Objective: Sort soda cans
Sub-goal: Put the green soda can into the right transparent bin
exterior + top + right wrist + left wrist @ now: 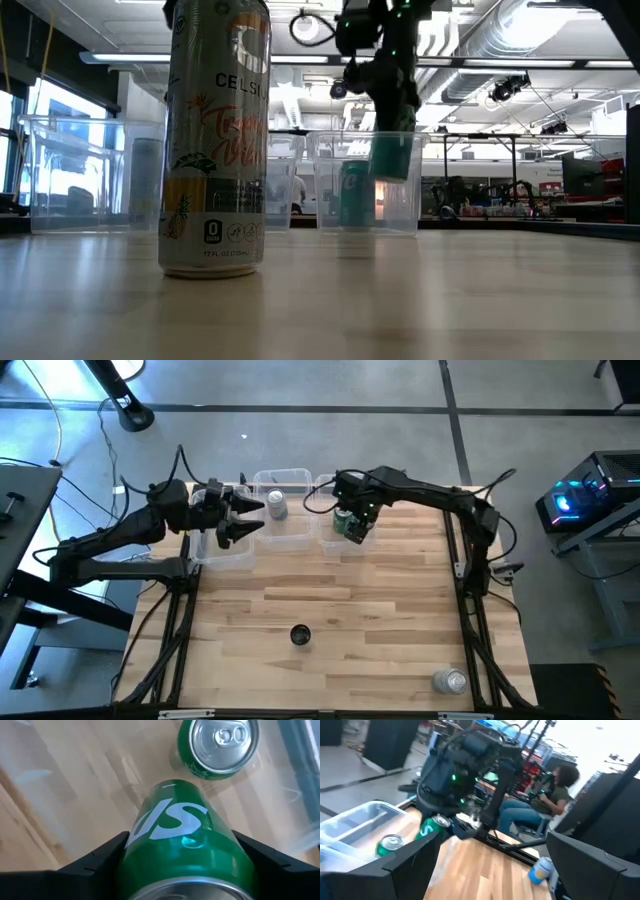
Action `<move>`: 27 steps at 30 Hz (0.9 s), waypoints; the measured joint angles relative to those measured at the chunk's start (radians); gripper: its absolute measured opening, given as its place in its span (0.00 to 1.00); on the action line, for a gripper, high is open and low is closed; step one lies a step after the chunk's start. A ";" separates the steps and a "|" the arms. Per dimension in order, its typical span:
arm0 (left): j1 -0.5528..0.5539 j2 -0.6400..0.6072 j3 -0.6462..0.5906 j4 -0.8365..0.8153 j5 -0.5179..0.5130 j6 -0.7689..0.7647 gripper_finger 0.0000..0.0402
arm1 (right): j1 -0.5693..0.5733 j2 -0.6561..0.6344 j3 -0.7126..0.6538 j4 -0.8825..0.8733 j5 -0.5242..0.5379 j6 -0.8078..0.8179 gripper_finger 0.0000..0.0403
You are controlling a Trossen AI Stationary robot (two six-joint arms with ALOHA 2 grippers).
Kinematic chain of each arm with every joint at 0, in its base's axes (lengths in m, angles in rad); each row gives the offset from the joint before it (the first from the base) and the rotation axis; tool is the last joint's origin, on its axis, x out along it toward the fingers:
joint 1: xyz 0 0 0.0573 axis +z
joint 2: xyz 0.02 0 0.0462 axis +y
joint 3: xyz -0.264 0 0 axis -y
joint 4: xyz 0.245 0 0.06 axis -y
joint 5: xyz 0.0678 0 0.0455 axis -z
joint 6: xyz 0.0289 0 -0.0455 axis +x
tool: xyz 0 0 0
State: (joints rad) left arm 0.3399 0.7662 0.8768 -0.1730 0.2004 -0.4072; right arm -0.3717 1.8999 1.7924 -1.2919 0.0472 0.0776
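Note:
My right gripper (352, 524) hangs over the right clear bin (330, 545), shut on a green soda can (180, 830). A second green can (218, 742) stands on the bin floor right below it. The middle bin (290, 538) holds a silver can (277, 506). One tall can (300, 635) stands mid-table, close in the low view (215, 140). Another silver can (450, 681) stands at the near right corner. My left gripper (248, 518) floats open over the left bin (225, 555), with nothing between its fingers. My right gripper pinches the green can's round side (145, 840) between its two fingers (95, 865), one on each flank, near the can's upper end. The fingers come from above, pointing down. The can hangs below them (390, 155), slightly tilted, clear of the bin floor.
Three clear bins stand in a row along the table's far edge. The wooden table (380, 610) lies bare between the bins and the two loose cans. A seated person (555, 795) shows in the room beyond the table's right side.

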 joint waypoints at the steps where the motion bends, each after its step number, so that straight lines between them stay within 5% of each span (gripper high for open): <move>1: 0.000 0.000 0.000 0.001 -0.016 0.000 0.89 | -0.002 0.012 0.000 -0.001 0.000 -0.009 0.69; 16: -0.001 0.000 0.000 0.013 -0.078 -0.037 0.89 | -0.028 0.148 0.000 0.070 -0.056 -0.052 0.69; 22: -0.001 0.000 0.000 0.013 -0.083 -0.037 0.89 | -0.028 0.148 0.000 0.077 -0.053 -0.024 0.88; 27: -0.001 0.000 0.000 0.013 -0.084 -0.037 0.89 | -0.027 0.147 0.001 0.069 -0.050 -0.002 0.90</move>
State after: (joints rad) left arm 0.3393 0.7658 0.8768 -0.1604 0.1165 -0.4438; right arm -0.3992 2.0471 1.7931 -1.2228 -0.0031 0.0755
